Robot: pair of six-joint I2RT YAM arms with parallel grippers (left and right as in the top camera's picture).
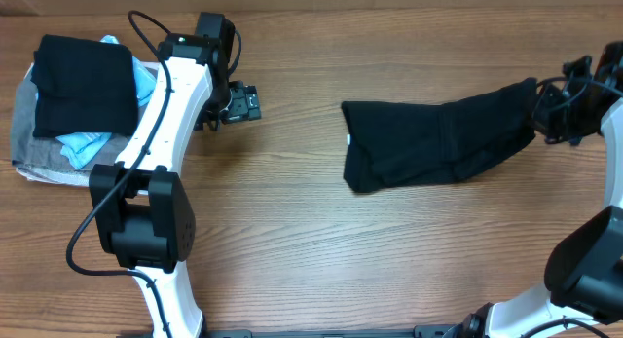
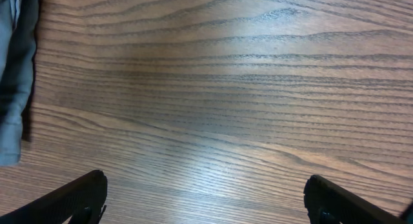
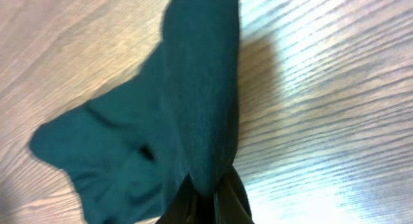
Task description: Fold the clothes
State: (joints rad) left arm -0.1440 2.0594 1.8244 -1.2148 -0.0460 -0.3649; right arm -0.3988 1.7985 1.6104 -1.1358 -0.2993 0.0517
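The black T-shirt [image 1: 428, 143] lies bunched on the wooden table, right of centre, stretched out toward the right edge. A small white label [image 1: 348, 140] shows at its left end. My right gripper [image 1: 540, 109] is shut on the shirt's right end and lifts that end a little. In the right wrist view the fabric [image 3: 193, 101] hangs pinched between the closed fingers [image 3: 205, 198]. My left gripper [image 1: 243, 102] is open and empty over bare wood at the upper left. Its fingers stand wide apart in the left wrist view [image 2: 205, 185].
A pile of clothes sits at the far left: a folded black garment [image 1: 83, 85] on top of a light-blue garment [image 1: 88, 145] and a grey garment [image 1: 39, 158]. The grey garment's edge shows in the left wrist view [image 2: 13, 75].
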